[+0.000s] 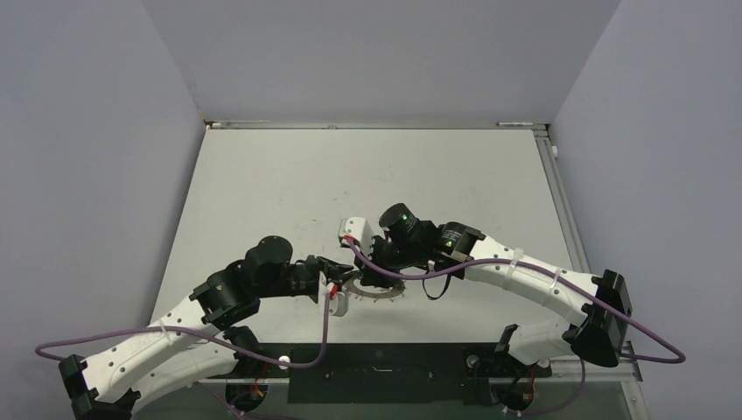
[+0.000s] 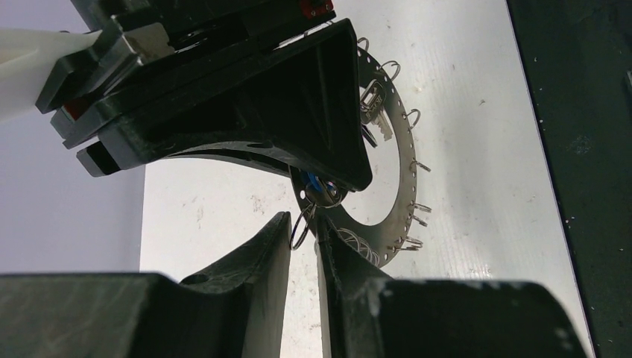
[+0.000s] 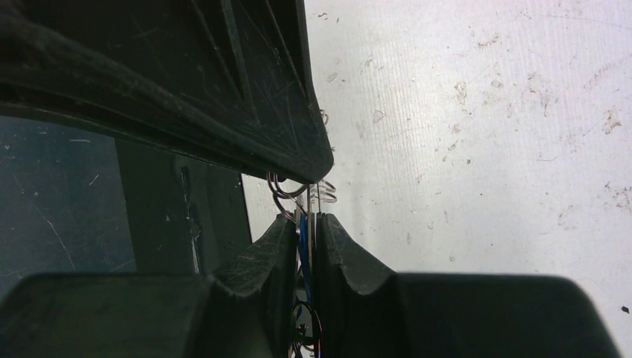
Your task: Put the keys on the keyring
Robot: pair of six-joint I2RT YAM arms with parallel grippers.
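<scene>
Both arms bend in from the near corners and meet low over the near middle of the counter (image 1: 350,175), the left arm (image 1: 175,337) reaching rightward and the right arm (image 1: 525,280) curling leftward with its wrist tipped down. The left gripper (image 2: 302,233) points its black, scuffed plastic fingers (image 2: 261,261) at the right one. They stand nearly together with a thin wire loop (image 2: 300,224) in the narrow gap, but I cannot tell whether they pinch it. The right gripper (image 3: 305,224) has its fingers clamped on the keyring's metal band, a sliver of blue plastic beside its thin silver edge, just beyond the left fingertips. The keyring (image 2: 397,160) is held up in the right gripper's fingers, well above the counter. It is a flat, dull grey metal band curving round a wide hole, with small wire loops along its outer edge. A tiny silver key (image 2: 375,108) with a toothed blade lies against the band's far stretch. The counter is pale, matt and speckled with small marks. The right gripper's angular black body hides part of the ring from the left wrist camera, and the left gripper's body blocks the upper left of the right wrist view. Purple cables (image 1: 131,337) trail from the arms, a black strip (image 1: 394,359) runs along the near edge, and plain grey walls (image 1: 87,131) enclose the counter.
</scene>
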